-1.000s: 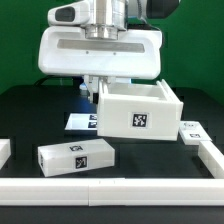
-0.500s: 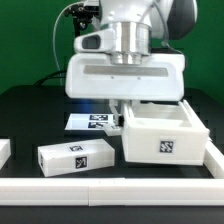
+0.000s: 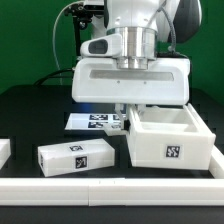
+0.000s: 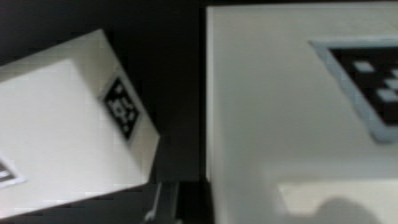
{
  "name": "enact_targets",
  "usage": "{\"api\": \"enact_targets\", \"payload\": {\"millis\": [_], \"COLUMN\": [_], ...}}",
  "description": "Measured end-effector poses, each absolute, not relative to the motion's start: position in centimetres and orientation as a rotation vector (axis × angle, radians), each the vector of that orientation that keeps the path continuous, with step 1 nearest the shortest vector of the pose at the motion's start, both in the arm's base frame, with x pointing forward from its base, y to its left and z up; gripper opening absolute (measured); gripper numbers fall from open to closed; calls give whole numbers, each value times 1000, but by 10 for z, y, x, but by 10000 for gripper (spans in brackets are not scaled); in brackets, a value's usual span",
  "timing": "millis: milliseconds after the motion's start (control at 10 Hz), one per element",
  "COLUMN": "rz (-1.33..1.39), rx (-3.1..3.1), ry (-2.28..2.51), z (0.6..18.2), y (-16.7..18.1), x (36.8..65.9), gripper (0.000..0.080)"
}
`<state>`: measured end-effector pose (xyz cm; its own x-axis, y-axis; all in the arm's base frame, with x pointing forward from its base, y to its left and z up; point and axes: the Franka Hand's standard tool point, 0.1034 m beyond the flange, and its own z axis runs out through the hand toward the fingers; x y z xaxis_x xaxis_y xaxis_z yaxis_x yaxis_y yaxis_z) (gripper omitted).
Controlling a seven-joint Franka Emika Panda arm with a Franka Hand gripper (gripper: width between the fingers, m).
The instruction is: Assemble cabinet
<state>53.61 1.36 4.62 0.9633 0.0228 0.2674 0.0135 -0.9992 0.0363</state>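
The cabinet (image 3: 170,142) is a hollow white box with a square tag on its front, standing open side up at the exterior view's right. My gripper (image 3: 128,112) reaches down under the wide white hand onto the cabinet's rear left wall and is shut on it. In the wrist view the cabinet's white face with a tag (image 4: 294,90) fills one side. My gripper (image 4: 249,205) straddles its edge, and one dark finger (image 4: 178,200) shows beside it. One fingertip shows in the exterior view.
A smaller long white block with two tags (image 3: 75,156) lies in front at the left; it also shows in the wrist view (image 4: 71,120). The marker board (image 3: 92,121) lies behind it. A white rail (image 3: 110,186) runs along the front and up the right side (image 3: 217,152).
My gripper and the cabinet have moved together to the exterior view's right and down, close to the right rail. The long block has not moved.
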Motion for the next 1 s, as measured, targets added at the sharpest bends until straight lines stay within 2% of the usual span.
{"api": "enact_targets", "payload": {"millis": [500,700,1000], "rz": [477,517,515], "rx": [3049,3040,3041], "ry": [-20,-26,-25], "z": [17,18,18], "y": [22,22,22], "x": [563,574,574], "gripper": [31,35,35]}}
